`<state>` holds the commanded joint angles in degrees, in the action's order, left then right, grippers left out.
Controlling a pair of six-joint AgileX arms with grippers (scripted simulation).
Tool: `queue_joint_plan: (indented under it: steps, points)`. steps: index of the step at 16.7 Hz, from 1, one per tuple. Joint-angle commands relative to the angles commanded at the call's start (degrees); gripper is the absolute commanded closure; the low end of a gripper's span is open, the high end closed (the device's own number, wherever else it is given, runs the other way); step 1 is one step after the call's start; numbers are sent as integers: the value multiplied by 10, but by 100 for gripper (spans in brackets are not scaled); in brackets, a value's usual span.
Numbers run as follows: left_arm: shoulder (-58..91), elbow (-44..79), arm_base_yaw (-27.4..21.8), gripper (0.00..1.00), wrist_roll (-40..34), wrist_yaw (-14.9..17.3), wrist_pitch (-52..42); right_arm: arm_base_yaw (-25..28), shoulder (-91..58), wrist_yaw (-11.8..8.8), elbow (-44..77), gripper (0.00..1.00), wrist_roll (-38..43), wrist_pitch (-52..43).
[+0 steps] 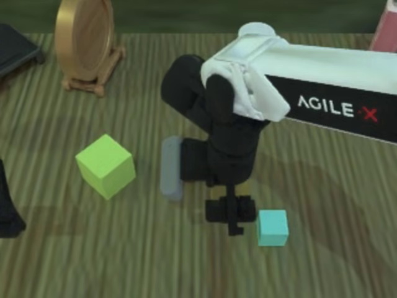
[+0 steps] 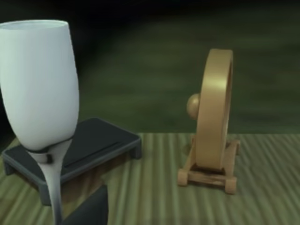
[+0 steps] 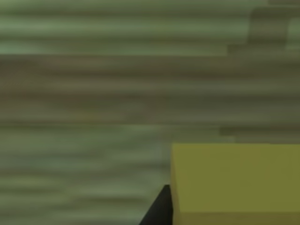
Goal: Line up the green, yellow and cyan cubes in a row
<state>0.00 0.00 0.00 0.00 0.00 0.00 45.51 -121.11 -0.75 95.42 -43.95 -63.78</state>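
The lime-green cube (image 1: 105,166) sits on the table to the left. The small cyan cube (image 1: 273,227) lies front centre-right, just right of my right gripper (image 1: 232,217), which points down at the table. The arm hides most of the yellow cube in the top view. In the right wrist view the yellow cube (image 3: 234,183) looms close, with one dark finger (image 3: 161,208) flush against its side; the other finger is out of frame. My left gripper (image 1: 7,217) is parked at the left edge, and one of its fingers (image 2: 91,208) shows far to the side.
A round golden disc on a wooden stand (image 1: 87,43) is at the back left, also seen in the left wrist view (image 2: 213,126). A dark flat block (image 1: 15,49) lies in the back-left corner. A white goblet (image 2: 37,84) stands near it. A pink object (image 1: 386,28) is at the back right.
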Motion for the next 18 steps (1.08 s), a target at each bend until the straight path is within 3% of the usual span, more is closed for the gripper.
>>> queue_joint_plan:
  steps: [8, 13, 18]
  points:
    - [0, 0, 0, 0, 0, 0, 0, 2, -41, 1, -81, 100, -1, 127]
    - [0, 0, 0, 0, 0, 0, 0, 2, -46, 1, -91, 100, -1, 138]
    - [0, 0, 0, 0, 0, 0, 0, 2, -46, 1, -91, 62, -1, 138]
